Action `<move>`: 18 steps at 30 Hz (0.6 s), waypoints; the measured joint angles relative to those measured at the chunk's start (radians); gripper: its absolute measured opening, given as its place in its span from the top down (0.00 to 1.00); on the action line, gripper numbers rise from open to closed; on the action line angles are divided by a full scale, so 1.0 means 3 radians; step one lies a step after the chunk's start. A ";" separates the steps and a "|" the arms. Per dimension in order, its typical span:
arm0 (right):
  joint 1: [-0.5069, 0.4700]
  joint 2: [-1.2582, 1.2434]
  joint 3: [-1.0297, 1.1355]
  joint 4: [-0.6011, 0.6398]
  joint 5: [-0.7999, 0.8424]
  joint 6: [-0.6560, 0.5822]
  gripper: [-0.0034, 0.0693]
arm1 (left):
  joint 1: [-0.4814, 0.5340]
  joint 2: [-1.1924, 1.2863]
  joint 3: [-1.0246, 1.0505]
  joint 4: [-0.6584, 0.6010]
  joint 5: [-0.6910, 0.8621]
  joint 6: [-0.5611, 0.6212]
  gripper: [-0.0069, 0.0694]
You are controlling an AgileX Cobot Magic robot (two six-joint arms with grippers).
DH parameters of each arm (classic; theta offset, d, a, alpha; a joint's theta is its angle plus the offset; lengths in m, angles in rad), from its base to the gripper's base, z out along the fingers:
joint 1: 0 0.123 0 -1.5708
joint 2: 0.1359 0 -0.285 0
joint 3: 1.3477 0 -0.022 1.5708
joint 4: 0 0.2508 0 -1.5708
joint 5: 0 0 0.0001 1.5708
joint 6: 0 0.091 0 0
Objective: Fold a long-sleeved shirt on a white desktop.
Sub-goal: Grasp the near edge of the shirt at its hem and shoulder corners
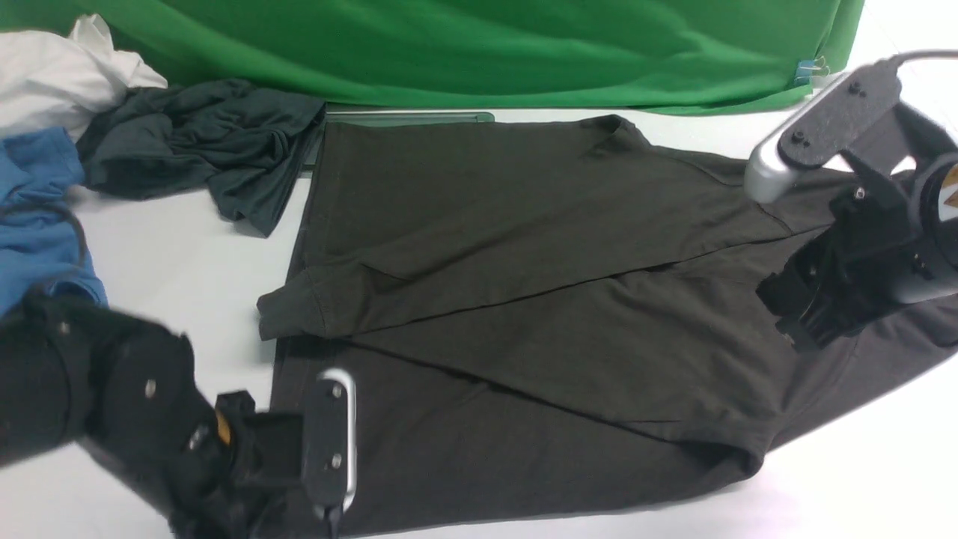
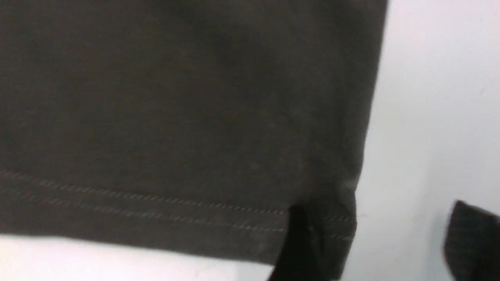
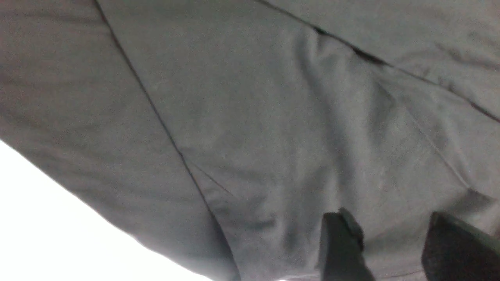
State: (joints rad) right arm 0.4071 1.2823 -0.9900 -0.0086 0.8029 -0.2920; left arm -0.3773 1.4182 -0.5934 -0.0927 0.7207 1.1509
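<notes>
The long-sleeved shirt (image 1: 524, 299) lies spread flat on the white desktop (image 1: 179, 269), dark brownish-charcoal, with both sleeves folded across its body. My left gripper (image 2: 384, 244) is open wide at the shirt's near left hem corner (image 2: 336, 230). One of its fingers (image 2: 299, 249) is over the stitched hem, the other over bare desktop (image 2: 429, 117). My right gripper (image 1: 789, 318) hovers over the shirt's right shoulder area. In the right wrist view, the right gripper (image 3: 394, 249) is open, its fingers apart well above the shirt (image 3: 254, 136), with nothing between them.
A crumpled slate-grey garment (image 1: 202, 150), a blue shirt (image 1: 37, 217) and a white cloth (image 1: 60, 75) lie at the far left. A green cloth backdrop (image 1: 486, 52) hangs along the back edge. The left arm (image 1: 112, 397) covers the near left corner.
</notes>
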 joint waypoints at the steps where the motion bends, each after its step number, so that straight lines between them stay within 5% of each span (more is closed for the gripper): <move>1: 0.0000 0.0000 0.0007 0.0000 -0.0032 0.0000 0.55 | 0.0000 0.0000 0.0068 0.0000 -0.0159 0.0079 0.21; 6: 0.0000 0.0000 0.0005 0.0029 -0.0114 0.0000 0.56 | 0.0000 -0.0012 0.0207 0.0051 -0.0445 0.0168 0.20; 9: 0.0000 0.0000 0.0005 0.0029 -0.0121 0.0000 0.56 | 0.0000 -0.0015 0.0240 0.0240 -0.0631 0.0082 0.27; 18: 0.0000 0.0000 0.0005 0.0029 -0.0024 0.0018 0.56 | -0.0017 0.0036 0.0153 0.0486 -0.0412 -0.0309 0.78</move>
State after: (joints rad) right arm 0.4071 1.2823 -0.9885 0.0000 0.7955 -0.2866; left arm -0.3824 1.4289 -0.5476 0.0532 0.5971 1.0583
